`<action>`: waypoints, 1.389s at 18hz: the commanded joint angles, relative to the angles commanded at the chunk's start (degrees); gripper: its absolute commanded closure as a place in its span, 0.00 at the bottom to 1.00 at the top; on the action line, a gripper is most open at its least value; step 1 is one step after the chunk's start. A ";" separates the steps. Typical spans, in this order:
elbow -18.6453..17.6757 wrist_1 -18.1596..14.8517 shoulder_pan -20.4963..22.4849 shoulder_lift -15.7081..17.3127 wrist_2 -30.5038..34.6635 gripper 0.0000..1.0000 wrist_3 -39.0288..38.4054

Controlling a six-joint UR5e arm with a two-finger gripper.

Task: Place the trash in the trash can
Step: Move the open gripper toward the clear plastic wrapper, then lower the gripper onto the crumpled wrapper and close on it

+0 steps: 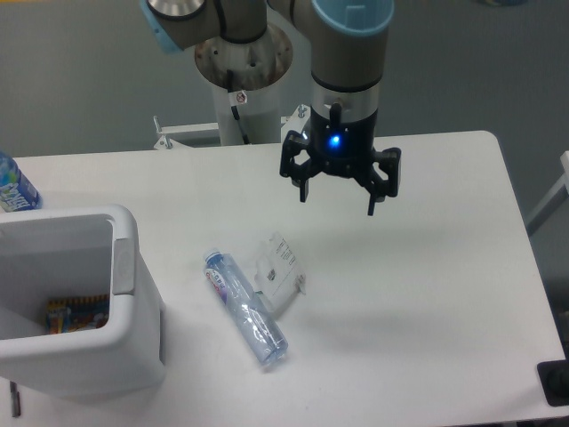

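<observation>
Crushed bottle (245,308) and crinkled wrapper (279,266) on the white table (444,294), gripper (339,197) open above

The slim transparent bottle, dented and with a pale blue-pink label, lies flat on a slant; the thin clear wrapper (small black print on it) lies just beside its upper half, possibly touching. To their left stands the trash can (124,267), a white plastic rectangular bin with rounded corners, a thick rim and a grey side panel, something colourful at its bottom. The black two-finger gripper hangs over the table behind the trash, fingers spread, holding nothing. A blue-labelled bottle (12,188) shows at the far left edge
</observation>
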 joint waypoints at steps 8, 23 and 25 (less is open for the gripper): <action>-0.35 0.35 -0.35 0.00 -0.18 0.00 -0.62; -17.57 14.85 -1.84 0.18 -0.18 0.00 -4.05; -18.36 14.94 -3.24 -1.22 -0.26 0.00 -3.96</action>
